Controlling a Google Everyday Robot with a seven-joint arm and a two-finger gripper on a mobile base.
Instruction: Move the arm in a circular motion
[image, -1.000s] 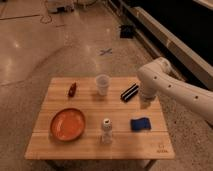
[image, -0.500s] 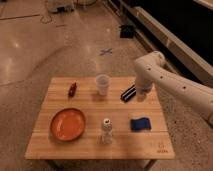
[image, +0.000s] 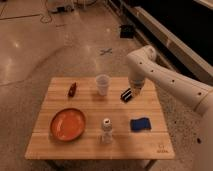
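White arm (image: 170, 84) reaches in from the right, its bulbous joint above the wooden table's (image: 145, 146) far right edge. Gripper (image: 134, 91) points down, high above a small black object (image: 126, 95); open or closed, cannot tell. Also on the table: clear cup (image: 102, 84), orange plate (image: 67, 124), small white bottle (image: 105, 130), blue sponge (image: 140, 124), small red item (image: 72, 89).

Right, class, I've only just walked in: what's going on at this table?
A large white robot arm reaches in from the right over a wooden table. Its gripper hangs at the back right of the table, high above a small black object. Nothing is lifted: an orange plate, clear cup, small white bottle, blue sponge and small red item all rest on the tabletop.
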